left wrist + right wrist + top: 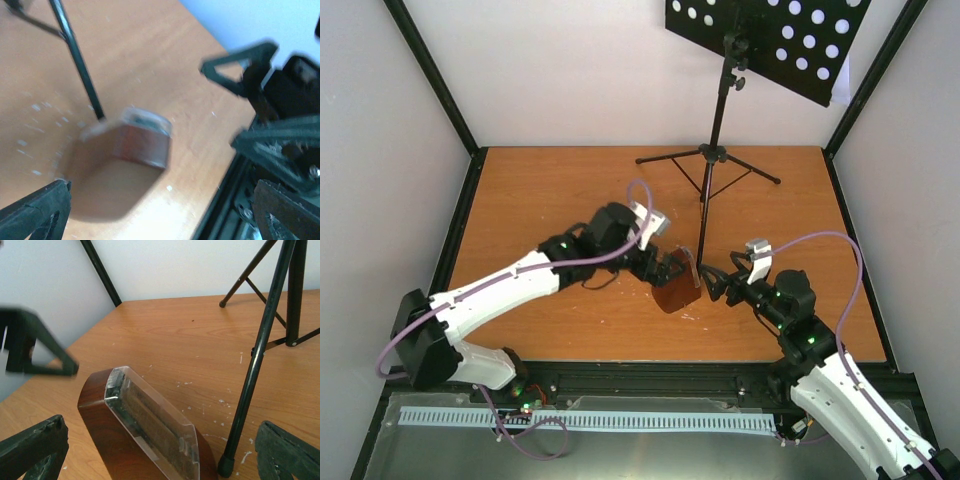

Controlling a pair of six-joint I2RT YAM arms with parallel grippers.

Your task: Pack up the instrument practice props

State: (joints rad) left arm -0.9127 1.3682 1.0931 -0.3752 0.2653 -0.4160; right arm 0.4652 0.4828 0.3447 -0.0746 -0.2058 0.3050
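The red-brown wooden metronome [677,284] with its clear cover stands on the table between my two grippers, beside the foot of one stand leg [701,255]. My left gripper [653,266] is open just left of it. In the blurred left wrist view the metronome [142,144] lies ahead of the open gripper [162,200], not between the fingers. My right gripper [715,284] is open just right of it, and the metronome [145,432] sits ahead of its spread fingers [30,450]. The black music stand [718,110] stands at the back with its perforated desk [770,40]. I cannot make out the sheet-music pages.
The stand's tripod legs [740,165] spread over the back middle of the table. One leg [255,365] ends close to the metronome's right side. Black frame posts [430,75] and white walls enclose the table. A black rail [650,378] runs along the near edge.
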